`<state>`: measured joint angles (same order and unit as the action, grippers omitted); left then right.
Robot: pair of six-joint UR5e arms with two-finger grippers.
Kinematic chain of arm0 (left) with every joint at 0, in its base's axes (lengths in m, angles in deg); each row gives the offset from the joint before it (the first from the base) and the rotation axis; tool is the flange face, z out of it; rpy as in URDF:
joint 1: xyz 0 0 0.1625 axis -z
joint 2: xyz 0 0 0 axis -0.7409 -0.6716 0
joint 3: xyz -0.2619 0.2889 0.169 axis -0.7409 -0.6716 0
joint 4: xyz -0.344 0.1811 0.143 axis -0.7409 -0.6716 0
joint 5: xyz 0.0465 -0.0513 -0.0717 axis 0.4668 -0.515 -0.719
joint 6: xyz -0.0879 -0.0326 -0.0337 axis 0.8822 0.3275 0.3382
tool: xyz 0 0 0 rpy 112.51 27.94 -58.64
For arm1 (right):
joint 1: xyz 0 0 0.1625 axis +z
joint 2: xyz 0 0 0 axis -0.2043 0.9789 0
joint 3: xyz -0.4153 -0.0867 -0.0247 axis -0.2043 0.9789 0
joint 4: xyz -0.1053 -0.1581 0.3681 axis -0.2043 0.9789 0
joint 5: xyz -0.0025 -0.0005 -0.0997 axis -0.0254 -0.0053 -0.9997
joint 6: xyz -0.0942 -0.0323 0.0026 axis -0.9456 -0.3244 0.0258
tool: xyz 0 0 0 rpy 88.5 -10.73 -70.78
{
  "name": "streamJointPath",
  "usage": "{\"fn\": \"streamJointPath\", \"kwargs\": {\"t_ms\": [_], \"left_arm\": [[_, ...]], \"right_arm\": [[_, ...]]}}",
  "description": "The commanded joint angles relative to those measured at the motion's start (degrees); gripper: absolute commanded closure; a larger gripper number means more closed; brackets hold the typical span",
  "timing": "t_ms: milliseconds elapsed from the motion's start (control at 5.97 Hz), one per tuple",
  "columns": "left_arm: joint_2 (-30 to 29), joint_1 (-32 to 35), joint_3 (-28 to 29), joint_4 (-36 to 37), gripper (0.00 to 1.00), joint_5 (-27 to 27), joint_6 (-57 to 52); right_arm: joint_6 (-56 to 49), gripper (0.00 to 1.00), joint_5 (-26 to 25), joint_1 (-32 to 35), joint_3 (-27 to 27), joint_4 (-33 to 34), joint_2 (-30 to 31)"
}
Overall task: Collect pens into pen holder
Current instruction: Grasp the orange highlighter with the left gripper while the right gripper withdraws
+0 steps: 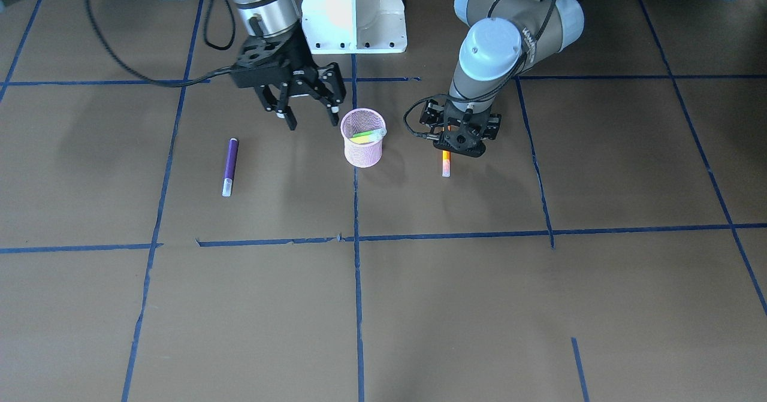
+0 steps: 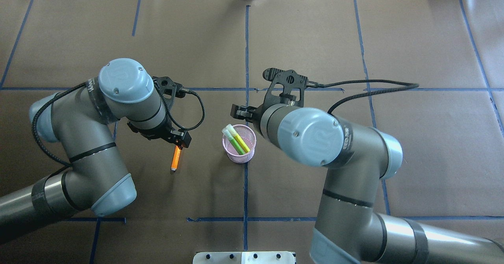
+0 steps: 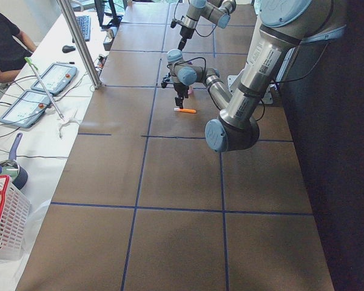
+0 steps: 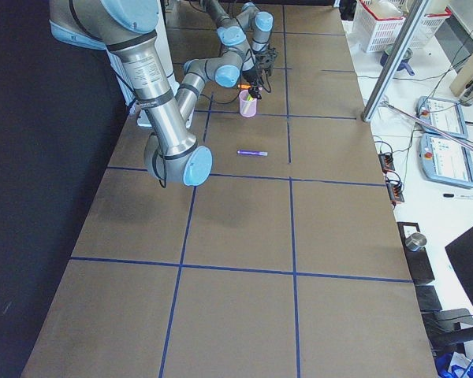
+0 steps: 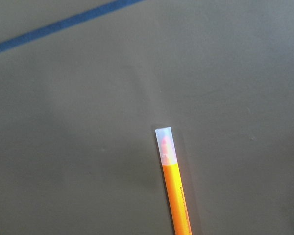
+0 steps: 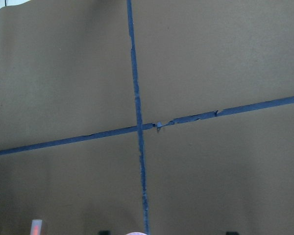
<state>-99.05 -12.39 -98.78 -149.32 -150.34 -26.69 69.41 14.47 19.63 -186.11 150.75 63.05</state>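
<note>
Two lie outside: slim purple pen (image 1: 230, 165), slim orange pen (image 1: 446, 163) — green pen (image 1: 368, 133) sits in the round pink wire-mesh cup (image 1: 363, 149). My right pincer (image 1: 314, 123) gapes empty; left pincer (image 1: 460, 141) — cannot tell.

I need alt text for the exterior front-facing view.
A small pink wire-mesh pen holder with greenish pens inside stands between two robot grippers. The open right gripper hangs beside it; the left gripper covers one end of an orange pen. A purple pen lies apart.

Brown paper-covered table (image 1: 455, 306) gridded with blue tape (image 1: 358, 306), white bench (image 3: 60, 151) alongside
</note>
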Motion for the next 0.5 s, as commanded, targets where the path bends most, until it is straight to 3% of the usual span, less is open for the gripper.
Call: {"fn": "streamJointPath", "kwargs": {"t_ms": [0, 335], "left_arm": [[-1.0, -0.2, 3.9, -0.1, 0.0, -1.8, -1.0], [-1.1, -0.3, 5.8, -4.3, 0.01, -1.7, 2.0]], "right_arm": [[-5.7, 0.17, 8.9, 5.9, -2.7, -0.1, 4.6], [-5.9, 0.17, 10.0, 6.6, -4.3, -0.1, 6.5]]}}
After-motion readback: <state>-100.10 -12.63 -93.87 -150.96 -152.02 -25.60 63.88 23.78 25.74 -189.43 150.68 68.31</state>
